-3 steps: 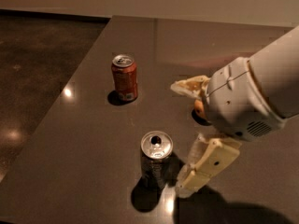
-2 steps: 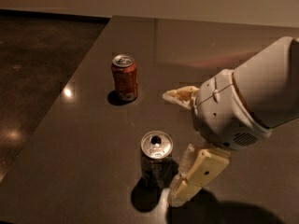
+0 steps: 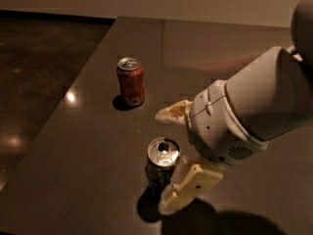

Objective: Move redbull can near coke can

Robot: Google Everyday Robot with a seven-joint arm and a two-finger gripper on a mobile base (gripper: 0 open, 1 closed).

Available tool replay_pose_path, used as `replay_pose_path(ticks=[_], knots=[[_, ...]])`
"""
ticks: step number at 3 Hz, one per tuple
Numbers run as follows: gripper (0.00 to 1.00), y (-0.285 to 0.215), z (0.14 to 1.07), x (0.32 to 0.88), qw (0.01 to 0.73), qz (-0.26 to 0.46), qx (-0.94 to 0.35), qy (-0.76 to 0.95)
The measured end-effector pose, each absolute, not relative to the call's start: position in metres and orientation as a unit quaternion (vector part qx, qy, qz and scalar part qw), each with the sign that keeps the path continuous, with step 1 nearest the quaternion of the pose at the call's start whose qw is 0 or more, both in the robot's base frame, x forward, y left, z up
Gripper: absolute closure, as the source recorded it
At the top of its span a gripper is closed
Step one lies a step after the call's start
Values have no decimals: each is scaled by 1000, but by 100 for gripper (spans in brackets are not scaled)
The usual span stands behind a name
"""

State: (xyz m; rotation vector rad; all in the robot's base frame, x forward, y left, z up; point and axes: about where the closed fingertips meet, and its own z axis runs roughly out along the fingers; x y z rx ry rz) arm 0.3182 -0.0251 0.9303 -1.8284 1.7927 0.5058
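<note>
Redbull can (image 3: 162, 166) stands near, between the spread, unclosed fingers of the gripper (image 3: 167, 161); an off-centre squeeze could topple it; coke can (image 3: 130, 81) stands far-left.

Your white rounded arm (image 3: 264, 102) enters from the right, wrist angled down and to the left. Note the cream two-finger gripper (image 3: 161, 160) low at centre frame, its fingers (image 3: 191, 184) spread wide, tips pointing left.

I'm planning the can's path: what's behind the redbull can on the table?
Bare tabletop, then the coke can upright farther back. The open pincer flanks the redbull can; its arm hides whatever lies to the right.
</note>
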Motion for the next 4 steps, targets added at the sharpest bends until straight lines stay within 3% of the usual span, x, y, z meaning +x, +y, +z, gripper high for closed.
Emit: replay_pose_path(ticks=[3,4], knots=[[85,-19,936,346,242,194,-669,676],[100,-20,955,391,242,178,-646,701]])
